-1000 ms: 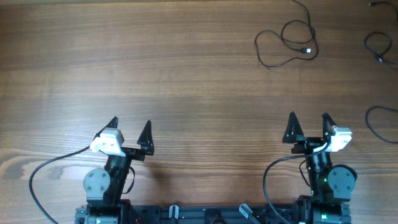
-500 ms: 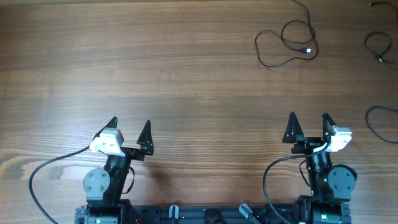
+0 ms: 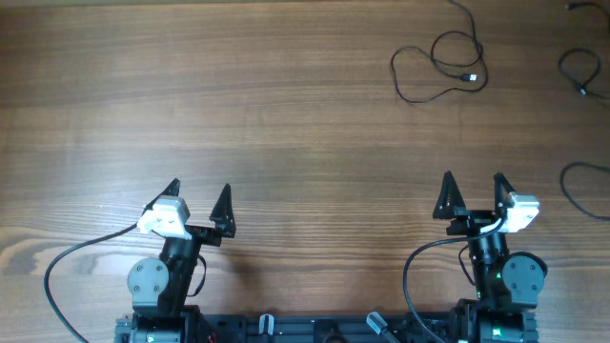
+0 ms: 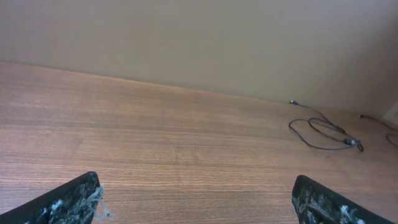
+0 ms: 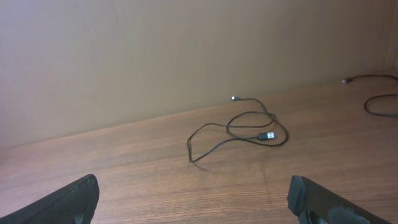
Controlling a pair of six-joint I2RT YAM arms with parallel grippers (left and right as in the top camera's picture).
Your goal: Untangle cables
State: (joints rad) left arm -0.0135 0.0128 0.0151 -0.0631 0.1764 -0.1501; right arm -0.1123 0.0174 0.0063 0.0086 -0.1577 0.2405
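Note:
Three thin black cables lie apart at the table's far right. One looped cable [image 3: 465,76] with a plug end is at the back, a second cable [image 3: 581,90] sits by the right edge, and a third cable [image 3: 563,178] curls nearer the front. My left gripper [image 3: 199,187] stands open near the front left, far from them. My right gripper [image 3: 473,178] stands open at the front right, with the looped cable [image 5: 266,135] ahead of it. In the left wrist view the looped cable [image 4: 354,143] shows far right, and my left gripper [image 4: 196,180] holds nothing. My right gripper [image 5: 194,180] is empty too.
The wooden table [image 3: 286,114] spreads wide to the left and middle. A plain wall [image 5: 186,50] rises behind its far edge. Thicker black arm cables [image 3: 57,272] loop beside each arm base at the front.

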